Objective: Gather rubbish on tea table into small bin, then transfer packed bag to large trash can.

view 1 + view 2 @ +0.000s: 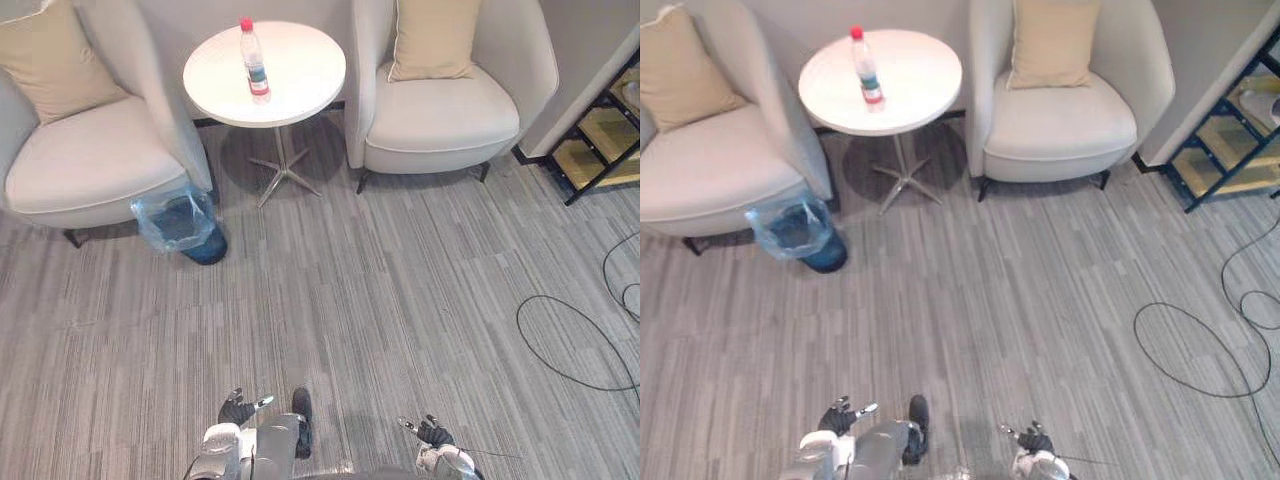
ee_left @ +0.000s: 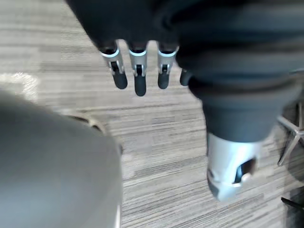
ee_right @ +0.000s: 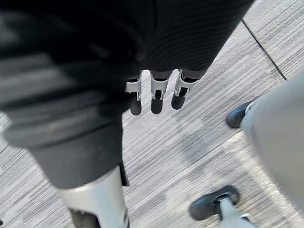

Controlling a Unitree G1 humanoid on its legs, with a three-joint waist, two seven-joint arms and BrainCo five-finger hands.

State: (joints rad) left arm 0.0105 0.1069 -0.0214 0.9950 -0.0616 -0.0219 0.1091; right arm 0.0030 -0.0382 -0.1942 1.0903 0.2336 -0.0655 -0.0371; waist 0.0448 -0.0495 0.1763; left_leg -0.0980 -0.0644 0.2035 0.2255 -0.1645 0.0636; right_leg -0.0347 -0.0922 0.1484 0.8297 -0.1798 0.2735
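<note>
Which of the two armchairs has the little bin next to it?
The left armchair: the bin, lined with a blue bag, stands on the floor at its front corner. The right armchair has none.

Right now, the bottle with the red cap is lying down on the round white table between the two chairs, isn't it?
Not quite. The bottle is standing upright, not lying down, as the left eye view shows. The rest is right: it has a red cap and is on the round white table, between the left armchair and the right armchair.
</note>
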